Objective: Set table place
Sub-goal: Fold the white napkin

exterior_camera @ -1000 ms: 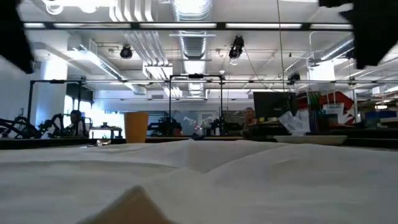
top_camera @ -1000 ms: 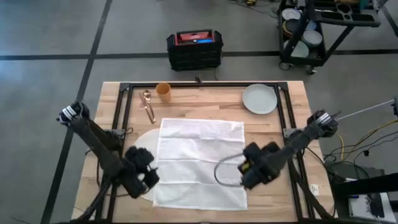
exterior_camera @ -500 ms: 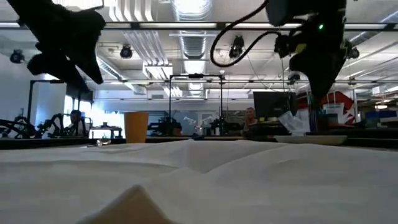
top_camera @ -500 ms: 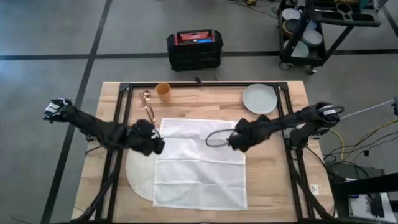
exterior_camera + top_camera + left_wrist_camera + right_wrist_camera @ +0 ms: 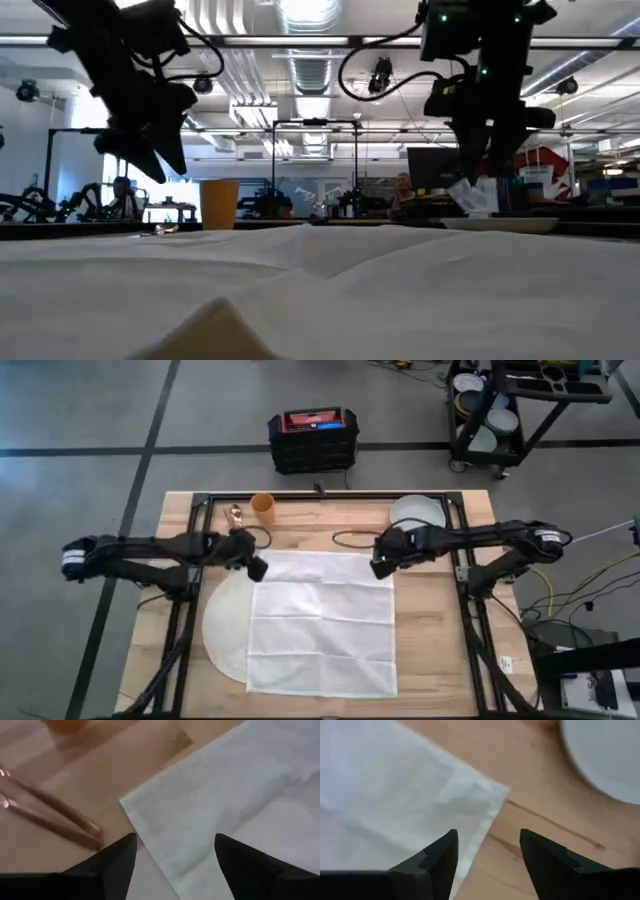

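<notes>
The table (image 5: 430, 640) carries a white cloth (image 5: 322, 622) spread flat over the round white mat (image 5: 222, 628), whose left edge shows beyond the cloth. Along the far edge stand an orange cup (image 5: 263, 506), copper cutlery (image 5: 50, 817) and the plate (image 5: 418, 512). Beyond the table lie grey floor, a black crate with a red top (image 5: 313, 440) and a cart (image 5: 500, 405) of dishes; the low view shows an open workroom with ceiling lights.

Half a second ago both grippers hung over the cloth's upper part. Now the left gripper (image 5: 255, 568) sits at the cloth's far left corner and the right gripper (image 5: 381, 566) at its far right corner — both with jaws apart, holding nothing.
</notes>
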### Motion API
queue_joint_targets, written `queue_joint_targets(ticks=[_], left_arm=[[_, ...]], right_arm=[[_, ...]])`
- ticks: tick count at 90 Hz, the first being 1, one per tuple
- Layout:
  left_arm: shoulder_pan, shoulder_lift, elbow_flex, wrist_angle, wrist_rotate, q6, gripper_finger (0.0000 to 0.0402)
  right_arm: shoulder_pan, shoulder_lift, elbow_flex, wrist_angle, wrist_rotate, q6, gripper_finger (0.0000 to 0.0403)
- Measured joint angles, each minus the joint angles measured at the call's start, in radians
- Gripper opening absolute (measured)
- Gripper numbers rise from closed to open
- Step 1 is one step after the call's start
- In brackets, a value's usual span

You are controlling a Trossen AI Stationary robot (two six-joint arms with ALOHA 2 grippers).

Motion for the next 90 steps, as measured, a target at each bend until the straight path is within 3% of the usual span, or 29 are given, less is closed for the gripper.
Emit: queue_joint_targets(ticks=[30, 48, 67, 90], left_arm=[[0.192, 0.089, -0.002, 0.113, 0.12, 0.268, 0.0259], [0.267, 0.2, -0.002, 0.191, 0.2, 0.29, 0.0254], [0.271, 0.314, 0.008, 0.2, 0.269, 0.29, 0.0254], [0.273, 0.396, 0.01, 0.205, 0.272, 0.289, 0.026]], right_arm=[[-0.076, 0.016, -0.061, 0.133, -0.077, 0.16, 0.0217], [-0.128, 0.02, -0.102, 0.185, -0.104, 0.165, 0.0221], [-0.155, 0.025, -0.14, 0.241, -0.135, 0.138, 0.0214], [-0.184, 0.073, -0.151, 0.257, -0.138, 0.077, 0.0222]])
